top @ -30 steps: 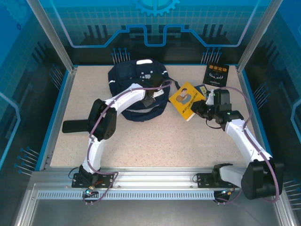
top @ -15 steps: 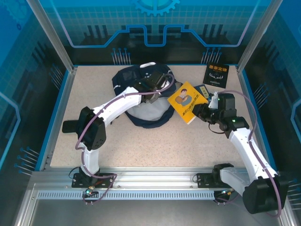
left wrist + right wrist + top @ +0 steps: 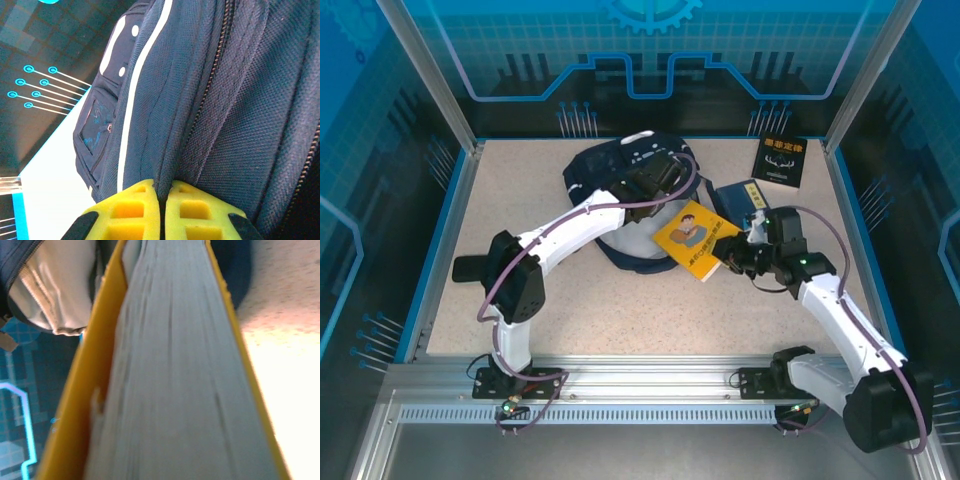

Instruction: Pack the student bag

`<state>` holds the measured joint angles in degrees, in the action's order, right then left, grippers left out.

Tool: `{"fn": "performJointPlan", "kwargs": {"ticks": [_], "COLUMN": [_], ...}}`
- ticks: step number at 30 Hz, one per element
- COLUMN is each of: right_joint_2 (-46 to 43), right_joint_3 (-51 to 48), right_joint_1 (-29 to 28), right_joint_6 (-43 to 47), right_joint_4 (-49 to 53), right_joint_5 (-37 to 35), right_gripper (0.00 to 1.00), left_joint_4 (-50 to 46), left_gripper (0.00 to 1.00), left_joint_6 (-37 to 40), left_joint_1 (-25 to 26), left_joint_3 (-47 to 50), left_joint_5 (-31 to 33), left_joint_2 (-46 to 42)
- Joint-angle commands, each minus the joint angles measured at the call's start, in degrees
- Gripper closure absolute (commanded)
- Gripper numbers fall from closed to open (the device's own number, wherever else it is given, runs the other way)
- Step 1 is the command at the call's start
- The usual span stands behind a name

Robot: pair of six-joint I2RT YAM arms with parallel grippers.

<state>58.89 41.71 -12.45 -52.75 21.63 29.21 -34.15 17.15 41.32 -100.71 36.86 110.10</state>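
The student bag [image 3: 595, 165], at the far middle of the table [image 3: 620, 310], is pinched at its zip edge by the closed left gripper [image 3: 161, 200], while a yellow book [image 3: 692, 238], clamped in the right gripper [image 3: 735, 255], is held at its mouth, not yet inside, and a dark-blue book [image 3: 732, 193] and a black book [image 3: 782, 160] are seen unpacked.

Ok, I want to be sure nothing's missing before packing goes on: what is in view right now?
soft navy fabric backpack: one, navy with white stripes, far middle of the table
yellow-covered paperback book: one, yellow, right of the backpack, held
flat dark-blue book: one, dark blue, on the table behind the yellow book
black book with white lettering: one, black, far right corner
flat black oblong object: one, black, left side of the table
speckled table: one, beige, under everything
left hand: one, yellow fingertips, shut on a fold of the backpack
right hand: one, black, shut on the yellow book's edge
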Motion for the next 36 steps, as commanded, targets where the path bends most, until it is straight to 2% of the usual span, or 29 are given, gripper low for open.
{"fn": "performJointPlan", "kwargs": {"ticks": [1, 5, 11, 17, 20, 23, 31, 36], "right_joint_2": [1.8, 7.2, 12.7, 17.4, 19.9, 22.9, 32.4, 40.4], "right_joint_3": [1.9, 4.0, 6.3, 10.6, 10.8, 11.4, 13.9, 19.0], "right_joint_1": [-3.3, -6.3, -10.4, -15.1, -17.0, -18.1, -18.4, -18.4], "right_joint_6": [-5.5, -10.6, -14.7, -14.2, -16.1, -18.9, -25.5, -27.6], "right_joint_4": [-13.4, -20.8, -28.4, -27.7, -28.7, -30.1, -35.3, -36.1], "right_joint_5": [3.1, 1.6, -5.9, -15.2, -22.0, -25.7, -29.8, -27.5], "right_gripper": [0.98, 0.98, 0.98, 0.98, 0.98, 0.98, 0.97, 0.94], "left_joint_4": [4.6, 3.2, 0.4, -0.8, -0.8, -0.8, -1.4, -2.7], "left_gripper": [0.99, 1.0, 1.0, 1.0, 1.0, 1.0, 1.0, 1.0], "left_joint_6": [-3.3, -4.6, -6.2, -6.6, -7.4, -9.0, -14.5, -15.2], "left_joint_1": [1.3, 1.9, 2.8, 4.4, 4.9, 5.0, 4.9, 4.9], "left_joint_3": [-1.8, -1.9, -2.2, -1.9, -1.9, -2.2, -3.4, -4.6], "left_joint_5": [3.1, 3.6, 3.5, 3.5, 3.5, 3.9, 3.8, 3.0], "left_joint_2": [-6.6, -8.9, -12.3, -13.8, -13.8, -13.8, -12.2, -11.0]}}
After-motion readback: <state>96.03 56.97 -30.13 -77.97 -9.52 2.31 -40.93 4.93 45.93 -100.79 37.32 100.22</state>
